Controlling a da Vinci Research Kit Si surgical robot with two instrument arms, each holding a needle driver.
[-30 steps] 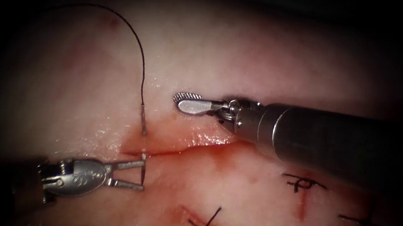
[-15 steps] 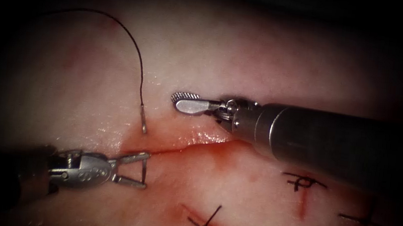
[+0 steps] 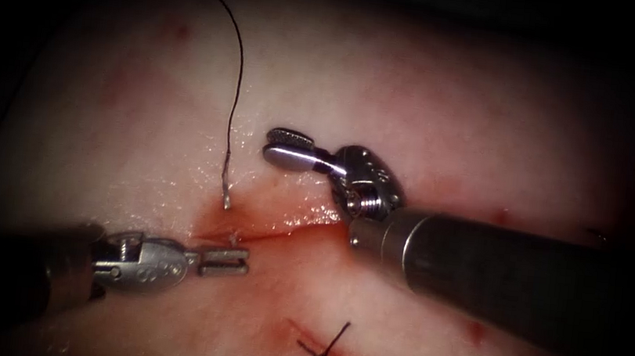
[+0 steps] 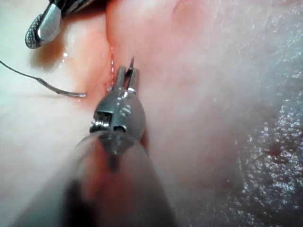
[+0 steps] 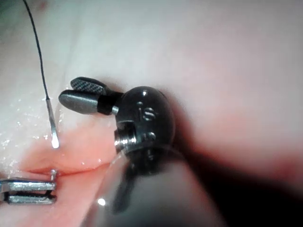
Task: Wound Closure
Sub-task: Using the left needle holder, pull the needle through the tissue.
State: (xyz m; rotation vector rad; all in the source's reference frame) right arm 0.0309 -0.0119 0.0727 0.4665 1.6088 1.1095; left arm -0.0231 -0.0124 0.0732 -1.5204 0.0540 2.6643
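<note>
The cut (image 3: 281,228) runs across the tissue (image 3: 450,113), wet with red fluid. The curved needle sits in the tissue across the cut's left end. Its tail (image 3: 226,190) stands out above the cut with the black thread (image 3: 240,60) arching up from it. The needle's tip (image 3: 234,234) pokes out below the cut. My left tool (image 3: 245,263) lies just below the cut with its jaws shut on the needle near the tip (image 4: 132,60). My right tool (image 3: 272,143) hovers above the cut, right of the tail, jaws a little apart and holding nothing (image 5: 66,92).
Finished black stitches (image 3: 323,352) cross a second red line in the tissue near the lower edge. The right tool's thick shaft (image 3: 496,275) lies over the right end of the cut.
My left jaws, open around the needle's tip before, have closed on it. The right tool's wrist has bent and its shaft has dropped lower. The thread loop has swung upward.
</note>
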